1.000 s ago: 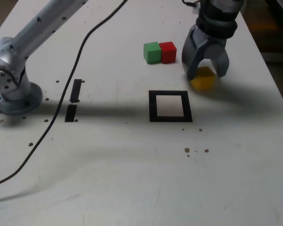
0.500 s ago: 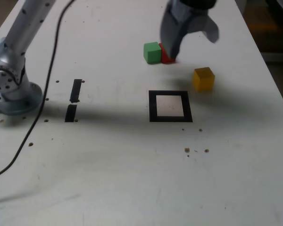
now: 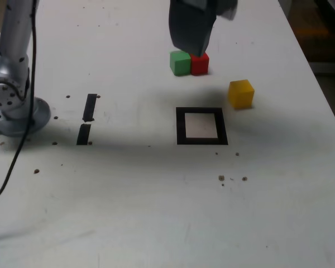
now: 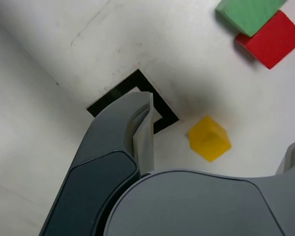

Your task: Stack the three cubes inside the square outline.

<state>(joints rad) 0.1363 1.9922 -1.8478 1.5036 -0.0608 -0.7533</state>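
Writing: none readable anywhere; cubes plain-faced, table bare white with a few specks.
Arm pose: base planted well off to the exterior view's left of the square outline; silver link rising steeply out of frame; dark cable trailing down across the table.
Gripper: up high at the top of the exterior view, gripper hanging blurred just above the green and red pair; jaws spread wide, nothing between them, as the wrist view shows.
Yellow cube: yellow cube alone on the table, just beyond the outline's far corner on the exterior view's right, outside the border; well apart from the gripper, not touched.
Green cube: green cube farther back from the outline, side against the red one.
Red cube: red cube touching the green cube, on its exterior-view right.
Square outline: white centre holding nothing; partly hidden behind one finger in the wrist view.
Tape strips: two short tape strips well to the exterior view's left of the outline.
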